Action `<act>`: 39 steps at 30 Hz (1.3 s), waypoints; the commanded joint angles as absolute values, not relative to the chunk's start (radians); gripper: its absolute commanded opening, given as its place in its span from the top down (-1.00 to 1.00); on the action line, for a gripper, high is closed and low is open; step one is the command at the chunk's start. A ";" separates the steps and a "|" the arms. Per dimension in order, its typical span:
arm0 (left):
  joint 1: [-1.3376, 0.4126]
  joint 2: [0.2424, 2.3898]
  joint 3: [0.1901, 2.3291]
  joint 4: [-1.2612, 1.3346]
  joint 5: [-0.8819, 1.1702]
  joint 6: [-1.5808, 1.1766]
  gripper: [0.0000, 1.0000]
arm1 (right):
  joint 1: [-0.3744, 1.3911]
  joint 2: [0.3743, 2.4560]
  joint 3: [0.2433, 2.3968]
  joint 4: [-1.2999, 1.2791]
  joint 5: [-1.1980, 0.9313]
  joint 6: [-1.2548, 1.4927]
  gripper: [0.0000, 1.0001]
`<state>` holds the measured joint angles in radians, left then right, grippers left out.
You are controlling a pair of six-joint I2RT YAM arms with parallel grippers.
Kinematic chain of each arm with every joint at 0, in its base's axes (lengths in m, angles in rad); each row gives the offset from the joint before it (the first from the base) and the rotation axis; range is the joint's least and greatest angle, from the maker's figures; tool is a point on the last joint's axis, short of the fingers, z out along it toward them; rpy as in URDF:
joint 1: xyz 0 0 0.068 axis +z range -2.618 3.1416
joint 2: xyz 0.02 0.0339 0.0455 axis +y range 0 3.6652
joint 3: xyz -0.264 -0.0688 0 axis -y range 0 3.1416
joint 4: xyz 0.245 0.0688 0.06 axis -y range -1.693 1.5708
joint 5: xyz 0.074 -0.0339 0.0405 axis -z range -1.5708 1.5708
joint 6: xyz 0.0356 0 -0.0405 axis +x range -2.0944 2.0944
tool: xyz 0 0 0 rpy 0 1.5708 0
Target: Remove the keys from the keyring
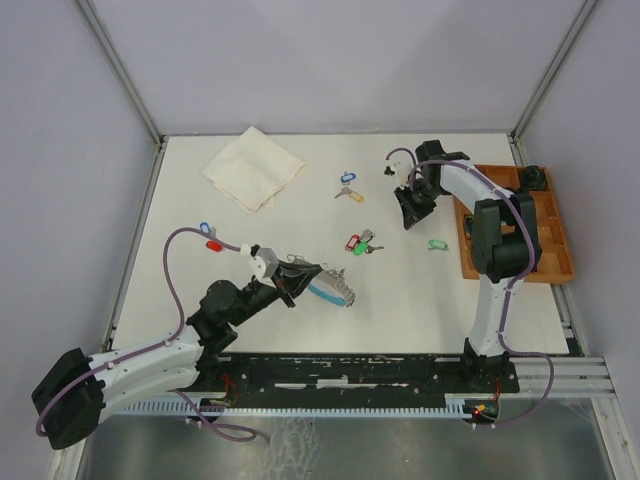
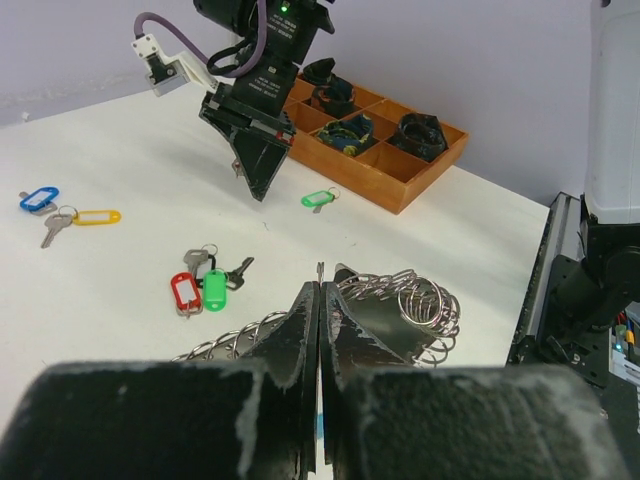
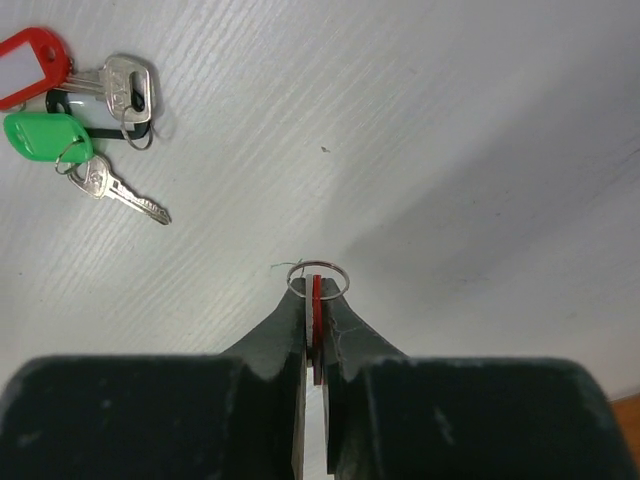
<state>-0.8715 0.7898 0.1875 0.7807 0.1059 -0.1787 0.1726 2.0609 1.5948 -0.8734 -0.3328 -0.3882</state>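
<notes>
The keyring, a silvery coiled chain with a light-blue band, is held up over the table's front centre. My left gripper is shut on it. In the left wrist view its jaws are pressed together with a thin metal bit at the tip and chain coils on both sides. My right gripper hangs over the table at the back right. It is shut on a red-tagged key, whose small split ring sticks out past the tips. Loose tagged keys lie at centre, further back and right.
A wooden compartment tray stands at the right edge and holds dark items. A folded white cloth lies at the back left. Blue and red tags lie at the left. The red and green tagged keys lie ahead-left of my right gripper.
</notes>
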 commanded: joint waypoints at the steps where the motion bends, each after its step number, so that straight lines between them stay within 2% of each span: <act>1: -0.867 0.768 0.222 0.808 0.095 -0.150 0.94 | 0.176 2.071 1.641 -0.899 -0.387 -0.391 0.74; 17: -0.867 0.820 0.226 0.875 0.147 -0.197 0.94 | 0.268 2.096 1.657 -0.948 -0.512 -0.385 0.39; 21: -0.866 0.834 0.223 0.887 0.156 -0.197 0.94 | 0.260 1.993 1.634 -0.946 -0.526 -0.401 0.20; 25: -0.865 0.865 0.222 0.922 0.171 -0.196 0.95 | 0.259 1.854 1.553 -0.927 -0.593 -0.456 -0.07; 30: -0.857 0.899 0.231 0.950 0.198 -0.211 0.95 | 0.259 1.655 1.455 -0.936 -0.811 -0.589 -0.14; 33: -0.850 0.918 0.239 0.963 0.221 -0.219 0.95 | 0.259 1.504 1.343 -0.871 -0.976 -0.661 -0.39; 37: -0.823 0.953 0.262 0.979 0.299 -0.222 0.95 | 0.259 1.287 1.130 -0.805 -1.185 -0.894 -0.92; 39: -0.800 0.972 0.278 0.979 0.361 -0.224 0.94 | 0.260 1.227 1.045 -0.780 -1.235 -0.963 -0.99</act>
<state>-0.8337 0.9524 0.2043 0.8577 0.2409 -0.1875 0.2562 1.3396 1.1847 -0.8513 -0.9894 -0.7250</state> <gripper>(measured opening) 0.028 0.970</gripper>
